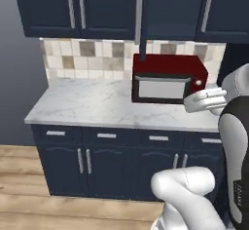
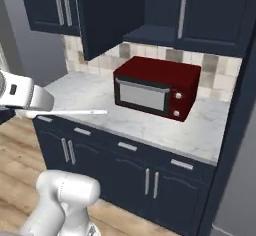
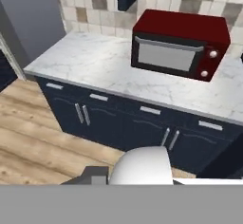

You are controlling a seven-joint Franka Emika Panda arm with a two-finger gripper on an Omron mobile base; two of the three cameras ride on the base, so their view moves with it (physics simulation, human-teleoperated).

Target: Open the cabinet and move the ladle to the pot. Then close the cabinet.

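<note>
gripper (image 2: 30,113) fingers pinched on ladle (image 2: 75,112), thin handle jutting over counter (image 2: 150,125); cabinet (image 2: 102,17) door open.

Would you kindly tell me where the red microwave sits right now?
The red microwave stands on the marble counter, right of centre in the left base view, beneath the open cabinet door.
</note>
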